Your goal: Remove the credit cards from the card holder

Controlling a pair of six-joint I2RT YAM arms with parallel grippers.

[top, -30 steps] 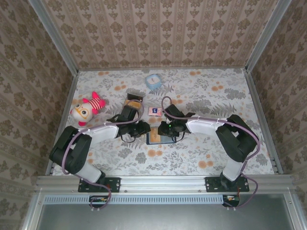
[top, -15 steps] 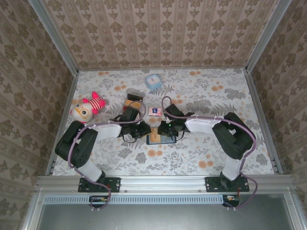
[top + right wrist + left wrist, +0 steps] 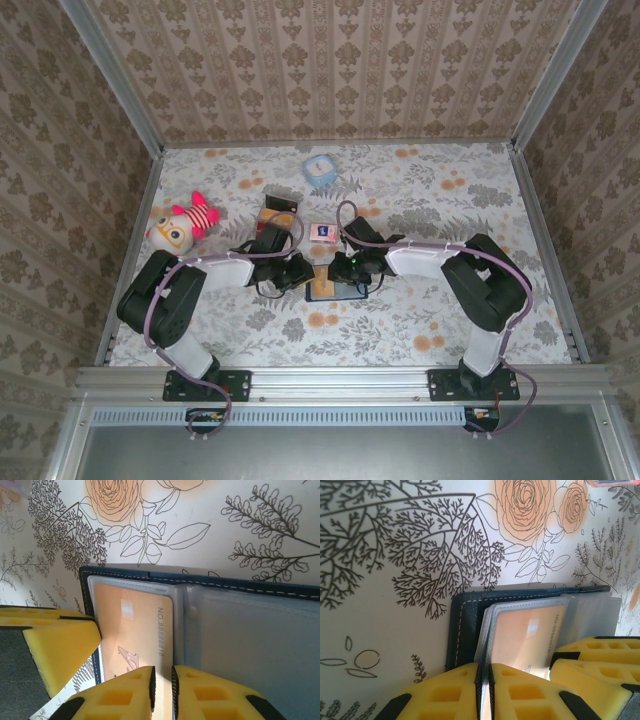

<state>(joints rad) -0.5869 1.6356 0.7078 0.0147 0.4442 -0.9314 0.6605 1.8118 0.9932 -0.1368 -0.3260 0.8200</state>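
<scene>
- Credit card (image 3: pixel 132 630), orange, is seen inside a clear sleeve of the opened card holder (image 3: pixel 345 292), with its long axis crosswise to the holder's left-right spread.
- Card holder is laid flat on the flowered surface (image 3: pixel 430 200), between both arms.
- Left end effector (image 3: pixel 484 690) is nearly closed, pinching the holder's sleeve edge.
- Right end effector (image 3: pixel 162 692) is nearly closed on the card's end.

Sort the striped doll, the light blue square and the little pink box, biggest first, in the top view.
Biggest: the striped doll.
Next: the light blue square.
Smallest: the little pink box.
</scene>
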